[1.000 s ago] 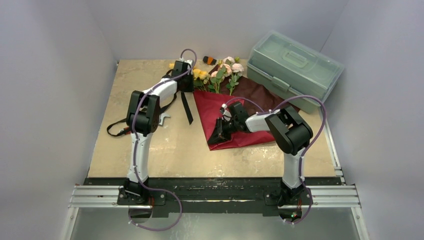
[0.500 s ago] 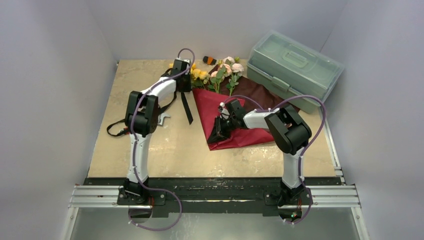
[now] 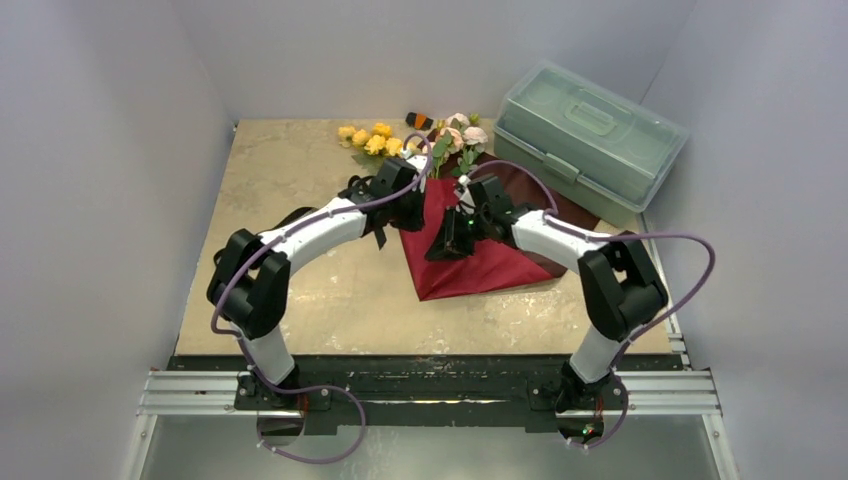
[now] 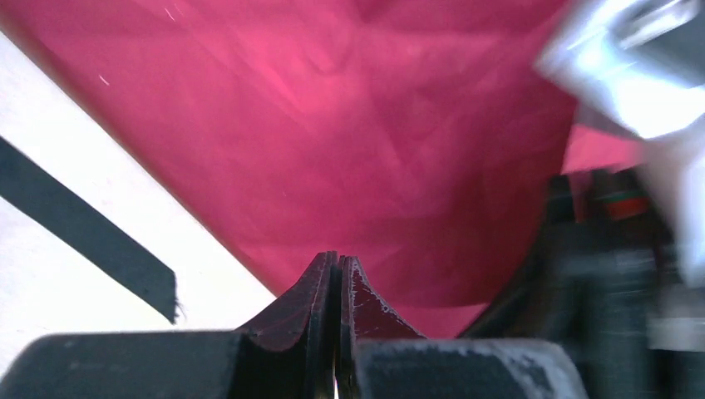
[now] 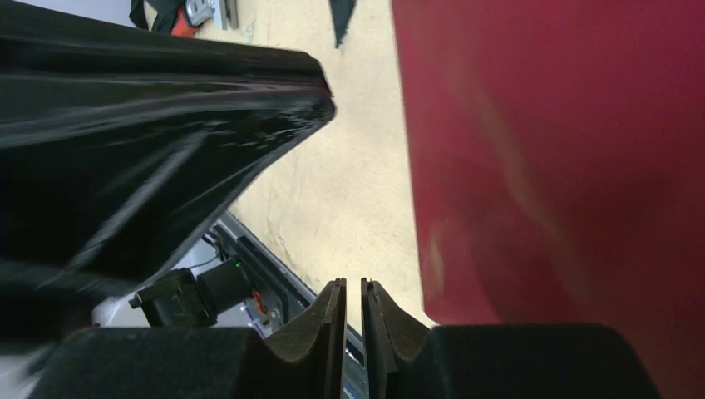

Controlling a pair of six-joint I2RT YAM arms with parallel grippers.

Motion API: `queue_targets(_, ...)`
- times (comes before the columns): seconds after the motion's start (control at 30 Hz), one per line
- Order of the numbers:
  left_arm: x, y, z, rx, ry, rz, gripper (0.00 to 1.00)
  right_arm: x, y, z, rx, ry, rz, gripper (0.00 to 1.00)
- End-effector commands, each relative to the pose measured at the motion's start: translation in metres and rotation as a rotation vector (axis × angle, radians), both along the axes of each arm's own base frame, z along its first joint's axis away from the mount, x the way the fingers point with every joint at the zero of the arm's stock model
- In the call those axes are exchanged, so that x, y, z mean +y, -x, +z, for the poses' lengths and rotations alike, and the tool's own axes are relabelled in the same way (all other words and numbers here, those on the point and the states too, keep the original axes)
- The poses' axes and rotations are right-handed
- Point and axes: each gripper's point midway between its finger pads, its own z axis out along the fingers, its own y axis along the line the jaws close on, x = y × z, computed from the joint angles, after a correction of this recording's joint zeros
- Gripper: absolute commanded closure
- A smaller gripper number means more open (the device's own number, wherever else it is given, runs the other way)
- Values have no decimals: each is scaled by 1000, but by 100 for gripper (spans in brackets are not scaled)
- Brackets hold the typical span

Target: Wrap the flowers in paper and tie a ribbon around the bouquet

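In the top view, the paper (image 3: 480, 265) is seen spread as a dark red, roughly triangular sheet at the centre of the table (image 3: 300, 170), its point directed toward the lower edge of the frame. The flowers are found at the upper end. The pink blooms (image 3: 463, 133) are laid just above the sheet, with their green stems reaching onto its top edge. The yellow blooms (image 3: 366, 138) are set on the bare table to the upper left, apart from the paper. A pale green toolbox (image 3: 585, 130) is placed at the upper right.

The left gripper (image 3: 405, 205) is held at the sheet's left edge. In its wrist view the left gripper (image 4: 338, 259) is shown with fingers pressed fully together and nothing caught between them. The paper (image 4: 374, 125) fills the upper frame, and the ribbon (image 4: 83, 229) is laid as a black strip at the left.

The right gripper (image 3: 447, 245) is poised over the middle of the paper. In its own view the right gripper (image 5: 353, 287) is seen barely parted, a thin empty slit being left between the fingers. The paper (image 5: 565, 166) is shown on the right.
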Motion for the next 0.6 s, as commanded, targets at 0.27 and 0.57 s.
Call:
queue_targets(0.27, -61, 78, -49, 162, 101, -156, 100, -121, 16, -11, 1, 183, -318, 67)
queue_targets(0.57, -85, 95, -83, 208, 116, -175, 100, -205, 39, -31, 46, 205, -738, 26)
